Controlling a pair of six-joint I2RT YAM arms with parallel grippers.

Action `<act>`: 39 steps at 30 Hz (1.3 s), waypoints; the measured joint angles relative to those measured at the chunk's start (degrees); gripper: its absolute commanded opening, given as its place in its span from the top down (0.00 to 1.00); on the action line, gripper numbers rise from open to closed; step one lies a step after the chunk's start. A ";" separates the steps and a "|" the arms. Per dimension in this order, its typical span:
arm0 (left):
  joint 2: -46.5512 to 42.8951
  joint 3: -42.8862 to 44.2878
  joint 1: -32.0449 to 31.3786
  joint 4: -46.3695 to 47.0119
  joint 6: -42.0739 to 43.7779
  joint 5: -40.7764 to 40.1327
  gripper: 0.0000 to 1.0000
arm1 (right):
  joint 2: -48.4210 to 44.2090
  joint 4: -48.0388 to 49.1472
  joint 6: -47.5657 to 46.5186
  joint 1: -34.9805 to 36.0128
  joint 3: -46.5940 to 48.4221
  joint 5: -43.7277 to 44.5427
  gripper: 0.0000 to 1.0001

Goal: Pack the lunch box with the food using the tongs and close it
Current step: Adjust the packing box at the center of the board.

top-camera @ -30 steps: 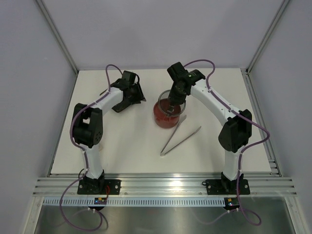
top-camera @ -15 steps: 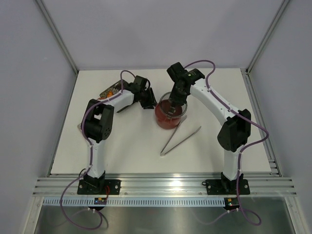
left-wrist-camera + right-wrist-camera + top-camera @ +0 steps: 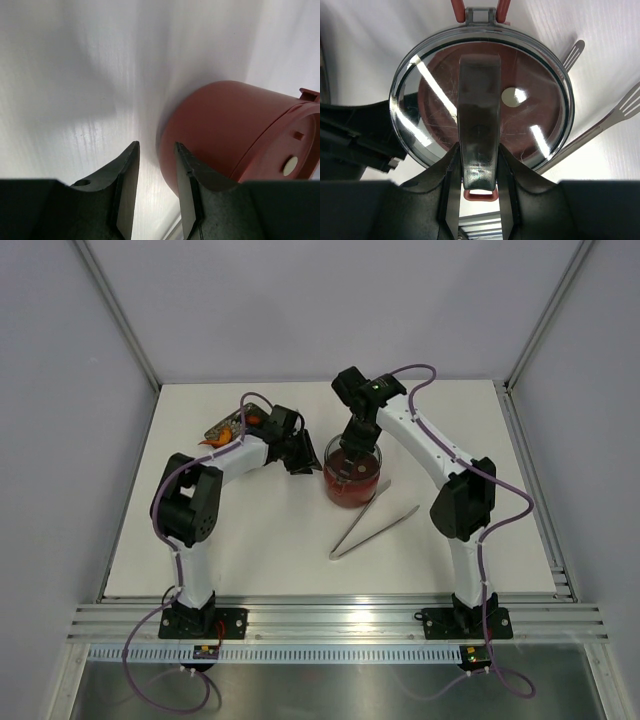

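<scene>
The lunch box [image 3: 342,492], a round dark-red pot, stands mid-table. A clear round lid [image 3: 540,100] lies over its mouth, and my right gripper [image 3: 478,150] is shut on the lid's dark bar handle [image 3: 479,90]; from above that gripper [image 3: 357,445] hangs over the pot. My left gripper [image 3: 156,145] stands open with nothing between its fingers, just left of the pot's red wall [image 3: 225,130], and in the top view it [image 3: 303,458] sits at the pot's left side. The silver tongs [image 3: 372,530] lie on the table in front of the pot. Orange food bits [image 3: 214,438] show at the back left.
A dark tray [image 3: 226,426] with the orange bits sits at the back left, partly behind the left arm. The tongs' slotted tips [image 3: 625,105] lie close to the lid's right rim. Grey walls close off the table at the back and sides.
The left arm has swung from the back left to the pot's left side, uncovering the tray. The right gripper has held the lid at about the same height over the pot.
</scene>
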 measured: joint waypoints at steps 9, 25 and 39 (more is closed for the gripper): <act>-5.70 0.00 0.04 -4.22 1.55 -6.34 0.63 | 3.04 -1.62 0.50 0.00 0.00 0.07 1.00; -8.11 0.02 0.42 -5.77 2.75 -8.83 0.63 | 3.74 -1.16 -2.82 0.07 -0.61 0.66 1.00; -8.04 0.02 0.42 -5.77 2.75 -8.59 0.63 | 4.26 -1.60 -3.21 1.81 -0.07 0.57 1.00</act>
